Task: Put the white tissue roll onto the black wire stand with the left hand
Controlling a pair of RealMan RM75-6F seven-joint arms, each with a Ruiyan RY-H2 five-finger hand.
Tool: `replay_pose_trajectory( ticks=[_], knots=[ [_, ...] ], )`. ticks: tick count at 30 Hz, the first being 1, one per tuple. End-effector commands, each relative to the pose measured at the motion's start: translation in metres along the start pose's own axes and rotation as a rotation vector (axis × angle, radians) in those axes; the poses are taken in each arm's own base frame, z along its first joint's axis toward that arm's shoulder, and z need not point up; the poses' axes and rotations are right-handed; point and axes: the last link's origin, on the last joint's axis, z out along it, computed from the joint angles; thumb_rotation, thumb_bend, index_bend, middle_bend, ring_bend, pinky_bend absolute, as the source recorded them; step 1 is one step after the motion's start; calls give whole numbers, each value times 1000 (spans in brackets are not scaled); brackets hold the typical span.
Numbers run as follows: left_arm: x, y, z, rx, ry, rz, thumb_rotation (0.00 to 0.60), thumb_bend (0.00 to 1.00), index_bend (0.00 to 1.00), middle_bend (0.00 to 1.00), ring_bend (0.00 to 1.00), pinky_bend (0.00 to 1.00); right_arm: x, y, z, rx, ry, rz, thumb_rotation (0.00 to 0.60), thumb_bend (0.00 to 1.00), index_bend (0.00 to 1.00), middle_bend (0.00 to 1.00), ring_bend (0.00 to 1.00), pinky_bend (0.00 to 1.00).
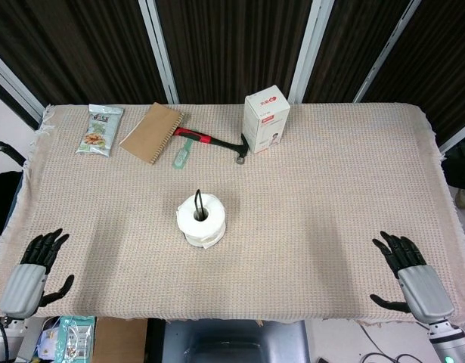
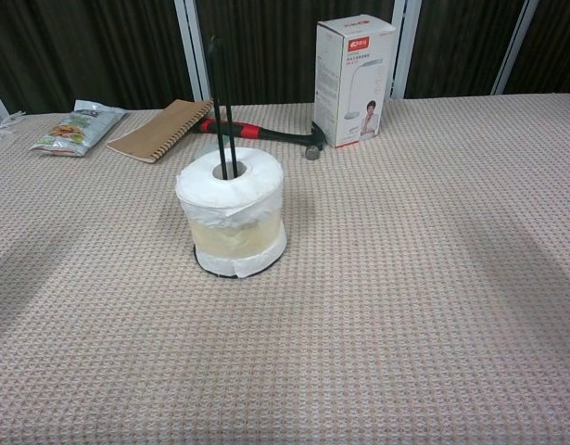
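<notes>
The white tissue roll (image 1: 202, 219) sits on the black wire stand (image 2: 221, 102), near the middle of the table (image 1: 330, 189); the two upright wires of the stand pass through the hole of the roll and rise above it, and in the chest view a thin arc of the stand's base ring shows under the roll's lower edge. The roll stands upright, and its lower part looks yellowish under a clear wrap.

The left robot hand (image 1: 32, 272) is at the near left corner of the table, well apart from the roll; its fingers are spread and it holds nothing. The right robot hand (image 1: 412, 276) is at the near right corner, also released, with fingers apart and nothing in it.

Along the far side lie a snack packet (image 1: 100, 129), a brown spiral notebook (image 1: 151, 132), a hammer with a red handle (image 1: 212, 141) and, just beside its head, a white box (image 1: 266, 119) standing upright.
</notes>
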Motion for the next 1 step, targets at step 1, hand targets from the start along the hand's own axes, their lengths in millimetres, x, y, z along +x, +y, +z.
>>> replay_pose_trajectory(
  ticks=[1],
  knots=[
    [2, -2, 0, -7, 34, 3, 600, 399, 0, 0, 0, 47, -1, -1, 0, 3, -4, -1, 600, 0, 0, 0, 0, 0]
  ],
)
